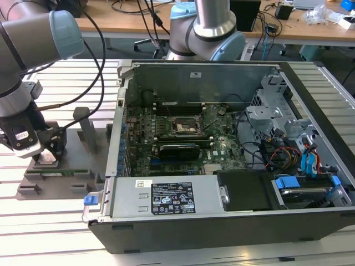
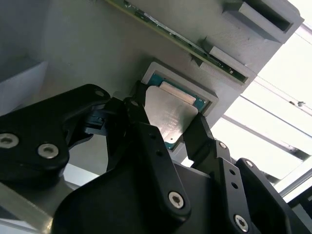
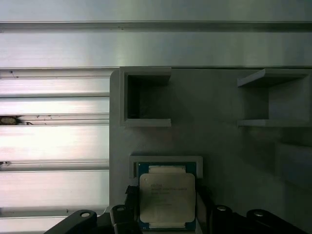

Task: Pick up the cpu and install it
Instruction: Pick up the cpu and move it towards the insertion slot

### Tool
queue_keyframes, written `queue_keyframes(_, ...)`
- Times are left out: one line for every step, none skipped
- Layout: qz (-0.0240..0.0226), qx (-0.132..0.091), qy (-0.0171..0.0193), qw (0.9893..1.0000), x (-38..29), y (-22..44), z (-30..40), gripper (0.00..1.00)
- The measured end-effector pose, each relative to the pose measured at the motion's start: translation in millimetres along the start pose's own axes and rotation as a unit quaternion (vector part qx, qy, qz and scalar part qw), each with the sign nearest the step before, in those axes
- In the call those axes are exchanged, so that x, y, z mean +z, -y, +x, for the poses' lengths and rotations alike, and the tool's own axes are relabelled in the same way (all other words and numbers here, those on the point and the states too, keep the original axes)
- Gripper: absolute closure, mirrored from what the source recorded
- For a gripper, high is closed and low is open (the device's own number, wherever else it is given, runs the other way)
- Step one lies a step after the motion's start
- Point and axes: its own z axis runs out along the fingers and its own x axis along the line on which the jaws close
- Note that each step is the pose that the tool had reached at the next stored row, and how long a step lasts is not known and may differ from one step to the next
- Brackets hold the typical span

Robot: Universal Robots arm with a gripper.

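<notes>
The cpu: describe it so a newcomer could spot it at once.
To the exterior view's left of the open computer case, find the grey holder block under the gripper. The cpu lies flat in its shallow square pocket. It is a silver square with a green rim, unlike the long narrow memory stick nearby.

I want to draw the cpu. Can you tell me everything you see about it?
The cpu is a small flat square chip. Its top is a silver-grey metal plate with faint print, and a thin green edge shows around it. It lies flat, face up, in a shallow pocket of the grey holder. The black gripper is close around it; whether it touches cannot be told.
</notes>
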Motion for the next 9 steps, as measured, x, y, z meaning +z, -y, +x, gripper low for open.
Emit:
queue_keyframes(0.0003,0.000,0.0000,1.0000,0.0,0.0,0.0,0.45)
queue_keyframes(0.0004,0.000,0.0000,1.0000,0.0,0.0,0.0,0.45)
queue_keyframes(0.0004,0.000,0.0000,1.0000,0.0,0.0,0.0,0.45)
queue_keyframes(0.0005,0.000,0.0000,1.0000,0.0,0.0,0.0,0.45)
queue_keyframes(0.0006,0.000,0.0000,1.0000,0.0,0.0,0.0,0.45)
queue_keyframes(0.0006,0.000,0.0000,1.0000,0.0,0.0,0.0,0.45)
queue_keyframes(0.0007,0.000,0.0000,1.0000,0.0,0.0,0.0,0.45)
queue_keyframes(0.0007,0.000,0.0000,1.0000,0.0,0.0,0.0,0.45)
queue_keyframes(0.0008,0.000,0.0000,1.0000,0.0,0.0,0.0,0.45)
